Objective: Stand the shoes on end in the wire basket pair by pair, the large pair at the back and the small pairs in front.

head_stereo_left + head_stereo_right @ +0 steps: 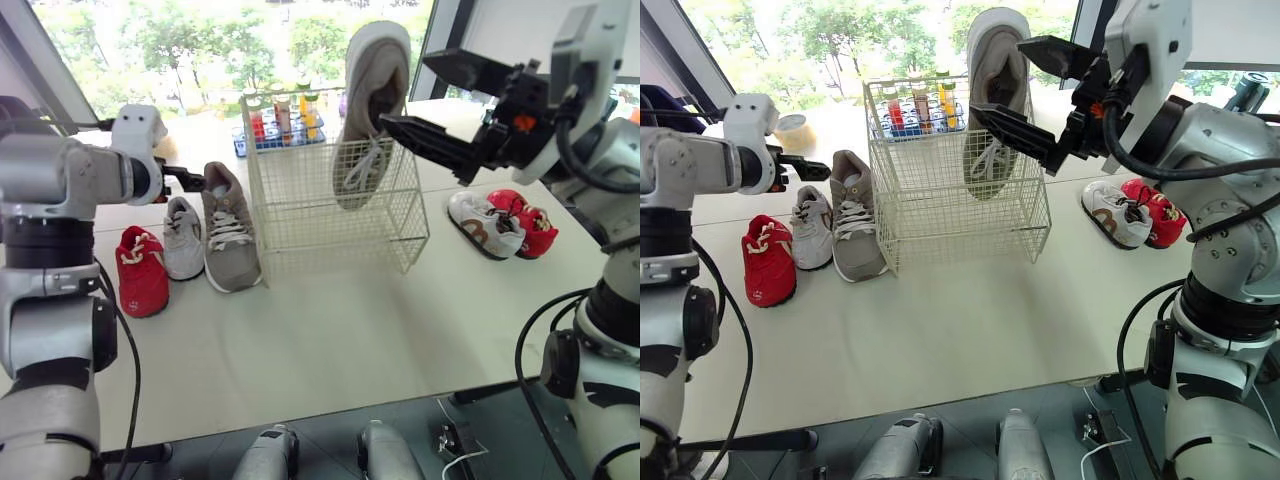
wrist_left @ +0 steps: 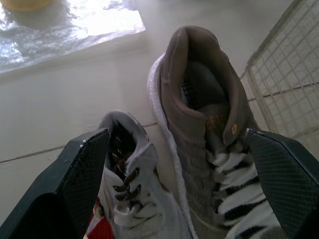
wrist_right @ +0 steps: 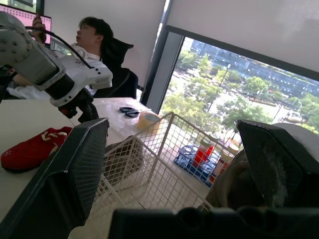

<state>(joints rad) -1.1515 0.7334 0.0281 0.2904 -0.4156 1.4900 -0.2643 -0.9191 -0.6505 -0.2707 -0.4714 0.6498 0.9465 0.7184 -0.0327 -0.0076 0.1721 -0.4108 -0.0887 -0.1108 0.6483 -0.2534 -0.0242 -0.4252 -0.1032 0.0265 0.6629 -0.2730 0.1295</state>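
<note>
Standing toe-down in the white wire basket (image 1: 300, 240) is one large grey lace-up trainer (image 1: 372, 90), its heel well above the rim. My right pincer (image 1: 405, 90) is spread wide at that heel, one finger across the shoe's opening. My left pincer (image 2: 177, 134), also wide open and empty, hovers over the heels of the matching grey trainer (image 1: 228, 235) and a small pale grey trainer (image 1: 182, 240) on the white table (image 1: 330, 340).

A large grey shoe (image 1: 372, 110) is stood toe-down at the back of the white wire basket (image 1: 330, 225), its heel above the rim. Its mate (image 1: 230, 232) is laid flat just left of the basket, followed by a small grey shoe (image 1: 182, 238) and a small red shoe (image 1: 142, 272). A small white shoe (image 1: 484, 224) and a second red shoe (image 1: 530, 222) are laid together to the right.
</note>
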